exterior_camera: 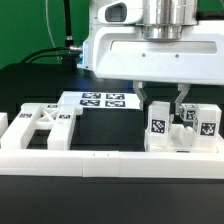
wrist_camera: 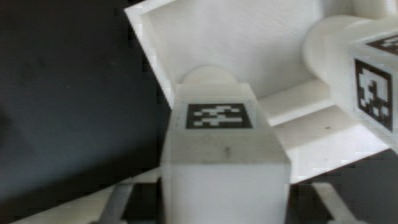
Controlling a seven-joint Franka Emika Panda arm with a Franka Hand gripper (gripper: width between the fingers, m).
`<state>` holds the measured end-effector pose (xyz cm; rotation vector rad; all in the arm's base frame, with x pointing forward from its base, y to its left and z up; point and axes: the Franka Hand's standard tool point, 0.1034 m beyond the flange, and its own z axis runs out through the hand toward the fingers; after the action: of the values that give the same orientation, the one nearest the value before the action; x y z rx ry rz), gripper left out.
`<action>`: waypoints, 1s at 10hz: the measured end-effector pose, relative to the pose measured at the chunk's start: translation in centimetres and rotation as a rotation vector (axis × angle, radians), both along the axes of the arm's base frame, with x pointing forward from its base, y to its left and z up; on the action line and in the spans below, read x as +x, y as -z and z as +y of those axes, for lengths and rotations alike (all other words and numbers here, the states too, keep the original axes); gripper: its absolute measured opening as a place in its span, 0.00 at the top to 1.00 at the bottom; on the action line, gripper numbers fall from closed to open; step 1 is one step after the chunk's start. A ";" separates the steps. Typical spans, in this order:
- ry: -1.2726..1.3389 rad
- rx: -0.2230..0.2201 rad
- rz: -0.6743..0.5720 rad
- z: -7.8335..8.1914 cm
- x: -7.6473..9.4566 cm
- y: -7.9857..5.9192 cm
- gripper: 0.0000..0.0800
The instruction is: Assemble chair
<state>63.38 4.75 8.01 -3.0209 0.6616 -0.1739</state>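
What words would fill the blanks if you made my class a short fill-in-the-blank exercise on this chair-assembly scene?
1. The X-braced frame lies on the exterior view's ___ side.
2. The gripper hangs above the tagged parts on the exterior view's ___ side.
3. The marker board lies flat on a table that is ___ in colour.
4. In the wrist view, the post carries one square ___.

Missing words: left; right; black; tag.
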 end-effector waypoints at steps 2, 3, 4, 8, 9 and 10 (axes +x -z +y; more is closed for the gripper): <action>0.163 0.022 0.004 0.1 0.0 0.0 0.64; 0.274 0.041 0.006 0.0 -0.1 0.1 0.64; 0.400 0.056 0.009 0.0 -0.1 0.1 0.64; 0.663 0.094 0.015 -0.1 -0.1 0.0 0.64; 0.715 0.101 0.017 -0.2 -0.1 0.0 0.64; 0.785 0.110 0.018 -0.2 0.0 0.0 0.64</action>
<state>63.33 4.57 7.99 -2.4889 1.7460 -0.1218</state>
